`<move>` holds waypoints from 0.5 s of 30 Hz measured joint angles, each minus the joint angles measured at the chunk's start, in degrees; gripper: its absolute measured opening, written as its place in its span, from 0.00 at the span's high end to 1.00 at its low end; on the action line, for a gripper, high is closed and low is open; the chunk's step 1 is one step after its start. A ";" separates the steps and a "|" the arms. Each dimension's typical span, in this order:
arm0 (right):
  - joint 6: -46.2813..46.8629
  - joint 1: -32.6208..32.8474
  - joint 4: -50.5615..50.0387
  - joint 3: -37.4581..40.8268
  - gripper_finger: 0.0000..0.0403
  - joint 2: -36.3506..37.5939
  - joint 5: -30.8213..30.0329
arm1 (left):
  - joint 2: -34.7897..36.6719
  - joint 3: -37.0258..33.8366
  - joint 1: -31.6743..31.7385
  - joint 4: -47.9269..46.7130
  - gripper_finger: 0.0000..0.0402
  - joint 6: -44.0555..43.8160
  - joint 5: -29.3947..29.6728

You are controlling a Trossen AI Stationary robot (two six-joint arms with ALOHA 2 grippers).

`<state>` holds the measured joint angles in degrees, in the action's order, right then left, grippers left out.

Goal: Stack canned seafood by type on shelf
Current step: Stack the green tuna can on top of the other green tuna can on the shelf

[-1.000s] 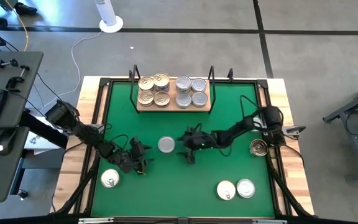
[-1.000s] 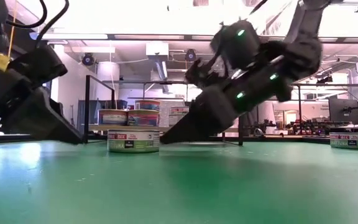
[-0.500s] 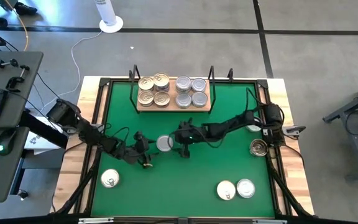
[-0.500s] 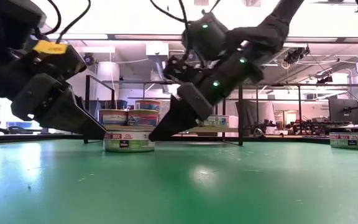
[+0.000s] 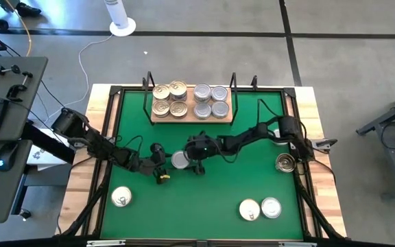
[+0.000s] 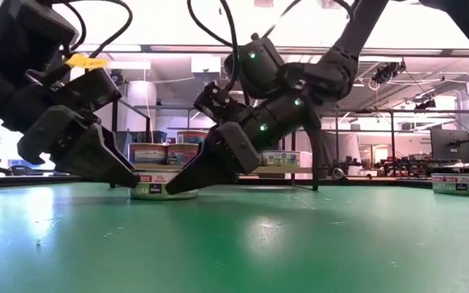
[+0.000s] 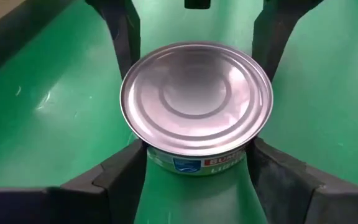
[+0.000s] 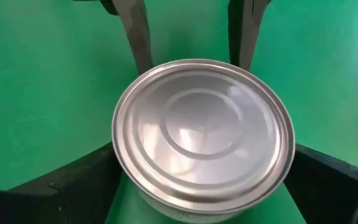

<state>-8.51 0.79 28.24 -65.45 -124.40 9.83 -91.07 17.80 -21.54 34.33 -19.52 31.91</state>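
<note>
A flat tin with a plain silver lid [image 5: 180,160] stands on its base on the green mat [image 5: 204,199], mid-table. My left gripper [image 5: 169,163] comes at it from the table's left. My right gripper [image 5: 190,162] comes from the right. Both are open, each with a finger on either side of the tin [image 7: 196,99] [image 8: 201,134]. On the shelf [image 5: 190,118] at the far edge, gold-lidded tins [image 5: 169,99] stand left and silver-lidded tins [image 5: 211,101] right. My left gripper slants down from the table's left. Its fingertips [image 7: 135,158] flank the tin's side wall [image 7: 194,163] low down on that side; I cannot tell whether they touch. My right gripper slants down from the table's right. Its wide-open fingers [image 8: 86,177] lie along both sides of the tin's rim [image 8: 120,155]; touch cannot be told. The tin stands flat on the mat.
Loose tins lie on the mat: a gold-lidded one [image 5: 121,198] near left, a gold [image 5: 249,209] and a silver one [image 5: 271,207] near right, and one [image 5: 286,162] at the right edge. The shelf's black uprights [image 5: 233,82] rise at its ends.
My left gripper has moved toward the table's right and my right gripper toward its left. Both have closed in on the silver-lidded tin from opposite sides. The tin has slid a little toward the table's left, still flat on the mat.
</note>
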 joint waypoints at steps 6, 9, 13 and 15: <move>1.80 -0.25 2.26 0.00 0.07 -1.46 2.21 | -0.04 -0.11 0.37 0.07 0.48 0.76 -1.32; 2.06 0.02 2.24 0.00 0.10 -1.45 2.20 | -0.07 -0.11 0.31 -0.33 0.49 0.27 -1.57; 2.68 0.50 2.42 0.00 0.10 -1.40 1.89 | -0.07 -0.09 -0.64 -1.18 0.50 -1.05 -1.34; 3.32 0.64 4.04 1.04 0.10 -1.17 1.77 | -0.04 0.14 -1.42 -2.08 0.50 -2.46 -1.11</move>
<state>-5.19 1.43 32.28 -64.41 -125.57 11.60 -91.11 17.94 -22.96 32.25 -21.97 30.80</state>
